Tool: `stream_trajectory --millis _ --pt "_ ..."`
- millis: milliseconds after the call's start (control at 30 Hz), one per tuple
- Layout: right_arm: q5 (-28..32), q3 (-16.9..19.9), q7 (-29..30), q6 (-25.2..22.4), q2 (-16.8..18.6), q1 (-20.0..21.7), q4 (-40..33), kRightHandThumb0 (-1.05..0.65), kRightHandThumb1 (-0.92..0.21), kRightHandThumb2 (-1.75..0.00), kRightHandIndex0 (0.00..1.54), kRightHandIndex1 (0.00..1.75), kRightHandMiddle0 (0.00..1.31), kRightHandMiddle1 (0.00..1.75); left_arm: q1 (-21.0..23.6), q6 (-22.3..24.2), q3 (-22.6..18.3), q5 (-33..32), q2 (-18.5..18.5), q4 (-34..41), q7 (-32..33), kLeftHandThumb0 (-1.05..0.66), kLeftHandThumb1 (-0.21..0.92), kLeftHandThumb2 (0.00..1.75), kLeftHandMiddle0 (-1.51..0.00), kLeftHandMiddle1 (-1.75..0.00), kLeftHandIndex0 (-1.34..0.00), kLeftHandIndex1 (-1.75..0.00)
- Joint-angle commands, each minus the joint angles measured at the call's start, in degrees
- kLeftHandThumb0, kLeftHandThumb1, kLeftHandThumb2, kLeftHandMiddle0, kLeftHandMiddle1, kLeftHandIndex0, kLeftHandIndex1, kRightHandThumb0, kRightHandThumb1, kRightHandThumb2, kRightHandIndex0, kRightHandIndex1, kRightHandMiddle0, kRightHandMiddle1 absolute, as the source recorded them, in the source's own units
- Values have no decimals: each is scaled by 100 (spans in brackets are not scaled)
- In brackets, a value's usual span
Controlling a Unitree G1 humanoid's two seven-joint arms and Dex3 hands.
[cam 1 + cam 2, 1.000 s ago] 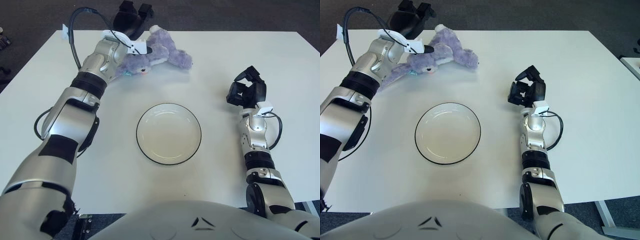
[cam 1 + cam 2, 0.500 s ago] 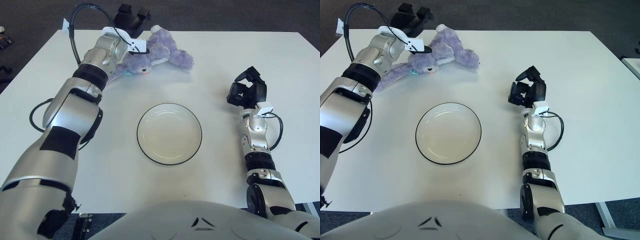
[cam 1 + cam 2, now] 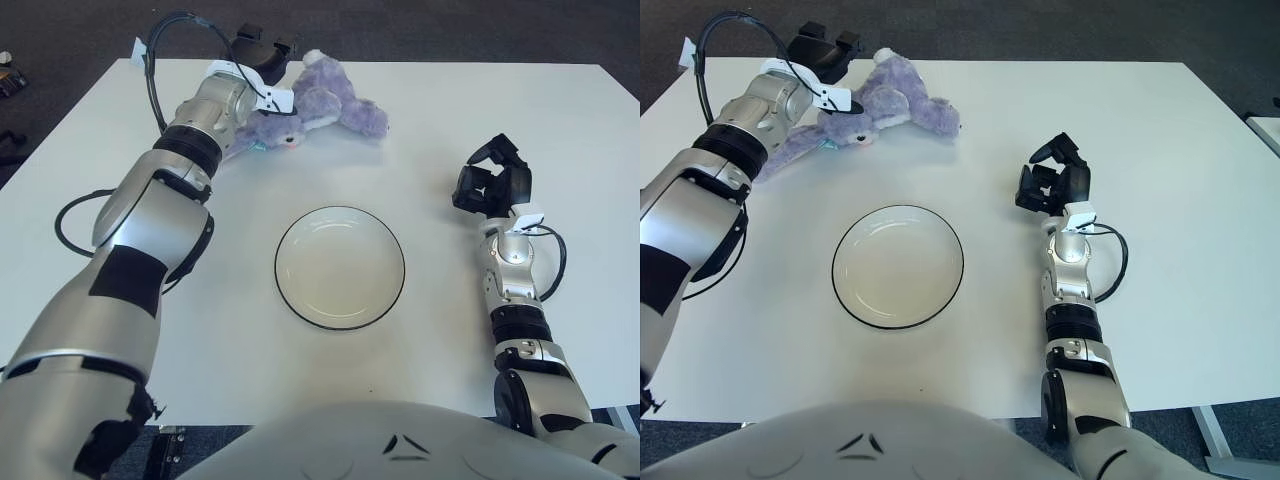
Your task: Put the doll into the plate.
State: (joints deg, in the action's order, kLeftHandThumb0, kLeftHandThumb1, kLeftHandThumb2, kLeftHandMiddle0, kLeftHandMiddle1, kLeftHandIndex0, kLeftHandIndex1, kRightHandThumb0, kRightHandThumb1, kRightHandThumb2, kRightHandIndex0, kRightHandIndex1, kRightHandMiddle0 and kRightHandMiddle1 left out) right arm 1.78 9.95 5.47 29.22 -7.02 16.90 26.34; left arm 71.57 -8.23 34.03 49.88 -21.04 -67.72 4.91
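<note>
the left hand is stretched to the far edge of the desk, its dark fingers spread beside the doll; whether they have closed on the plush cannot be told, since the doll still lies flat on the desk. a second ago the hand sat a little higher and further out past the far edge, and the forearm has since swung in so the wrist now lies along the doll's near-left side. the doll itself has barely shifted, which suggests the grasp is still being set rather than a lift begun. the doll lies near the far edge, left of centre, well apart from the plate, which sits bare in the middle of the desk. the right hand stays raised near the right edge, fingers curled around nothing, just as before
</note>
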Motion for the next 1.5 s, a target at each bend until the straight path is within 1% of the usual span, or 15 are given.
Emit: stream_trajectory --millis 0,167,300,467,600,833,1033,1233,1467 --pt "-9 -25 32 -96 176 -413 180 -47 -35 -127 134 175 58 175 154 122 47 -4 67 -101 -36 -105 92 44 -11 -175 0 -65" --pt "-13 -29 50 -156 182 -433 116 -47 -35 -127 134 175 58 175 125 174 20 -70 113 -149 -57 -105 92 46 -12 -175 0 -67" --pt "10 -29 32 -186 187 -440 89 -47 -35 -127 134 175 58 175 85 135 -40 -188 145 -168 -156 -105 92 53 -12 -175 0 -68" --pt "6 -37 25 -198 182 -450 61 -47 -35 -128 134 175 59 175 72 94 -44 -299 141 -168 -342 -105 92 63 -12 -175 0 -62" --pt "10 -41 13 -212 175 -453 40 -47 -35 -128 134 175 59 175 70 70 -42 -362 123 -156 -547 -105 92 70 -14 -170 0 -54" --pt "0 -48 14 -220 174 -454 26 -47 -35 -128 135 175 59 175 37 99 -15 -399 94 -91 -792 -105 92 75 -18 -168 0 -49" --pt "6 -50 7 -242 173 -463 7 -47 -35 -128 135 175 59 175 41 148 22 -407 86 -43 -1152 -105 92 82 -25 -170 0 -48" --pt "25 -45 -6 -251 176 -469 -7 -47 -35 -128 134 175 59 175 38 51 5 -461 51 27 -1560 -105 92 88 -37 -174 0 -42" --pt "1 -53 -4 -232 167 -471 -10 -47 -35 -128 134 175 59 175 30 -33 -6 -512 11 106 -1879 -105 92 89 -47 -175 0 -37"
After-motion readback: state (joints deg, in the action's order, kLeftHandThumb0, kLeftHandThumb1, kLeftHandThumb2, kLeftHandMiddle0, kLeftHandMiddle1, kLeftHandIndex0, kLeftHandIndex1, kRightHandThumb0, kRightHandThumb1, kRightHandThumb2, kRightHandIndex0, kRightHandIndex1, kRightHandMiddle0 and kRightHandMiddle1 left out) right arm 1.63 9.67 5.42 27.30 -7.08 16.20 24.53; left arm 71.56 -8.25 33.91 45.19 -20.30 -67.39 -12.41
